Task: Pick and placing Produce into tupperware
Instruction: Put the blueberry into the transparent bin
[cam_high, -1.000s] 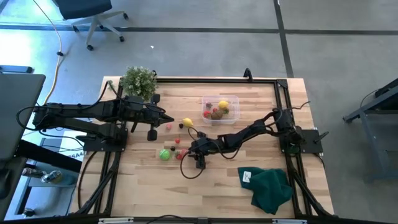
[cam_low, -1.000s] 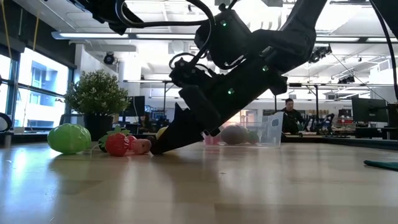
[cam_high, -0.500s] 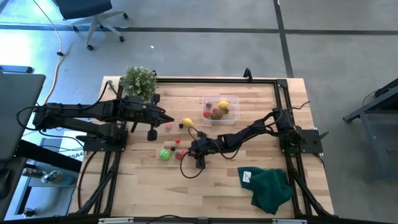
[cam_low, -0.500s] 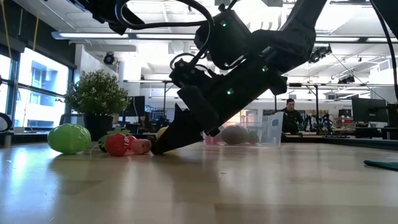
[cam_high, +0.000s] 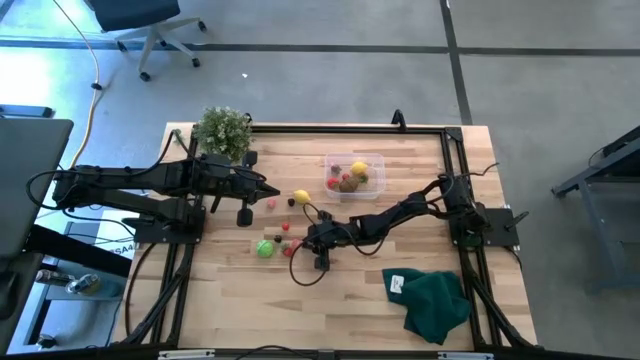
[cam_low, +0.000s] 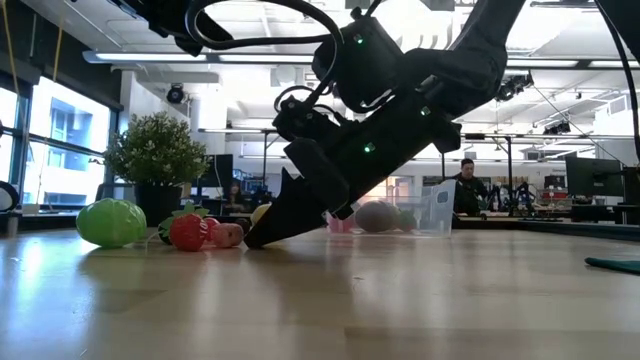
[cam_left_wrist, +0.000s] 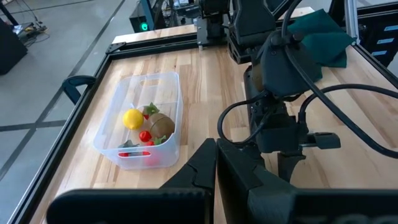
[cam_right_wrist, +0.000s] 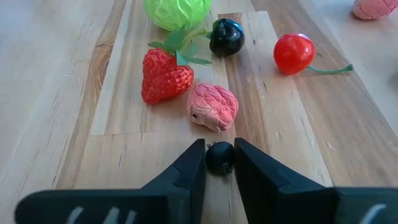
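My right gripper (cam_right_wrist: 219, 163) is low over the table's middle (cam_high: 305, 240), closed around a small black round piece of produce (cam_right_wrist: 219, 155). Just beyond it lie a pink piece (cam_right_wrist: 213, 106), a strawberry (cam_right_wrist: 163, 76), a green piece (cam_right_wrist: 177, 11), a bigger black piece (cam_right_wrist: 226, 36) and a red cherry (cam_right_wrist: 293, 53). A yellow piece (cam_high: 301, 198) lies nearer the tupperware (cam_high: 355, 176). The clear tub holds yellow, brown and red pieces (cam_left_wrist: 146, 124). My left gripper (cam_left_wrist: 215, 163) is shut and hovers at the left (cam_high: 270, 191), holding nothing. My right gripper pinches the small black piece by its two sides (cam_right_wrist: 211, 159) between the fingertips. The fingers slant down from the table's right side. The piece sits on the wooden table top, and the fingertips (cam_low: 250, 238) reach down to the table.
A potted plant (cam_high: 222, 130) stands at the far left corner. A dark green cloth (cam_high: 435, 300) lies at the near right. A black frame (cam_high: 455, 150) runs round the table. A person (cam_low: 465, 185) sits far behind the table. Bare wood stretches along the near side.
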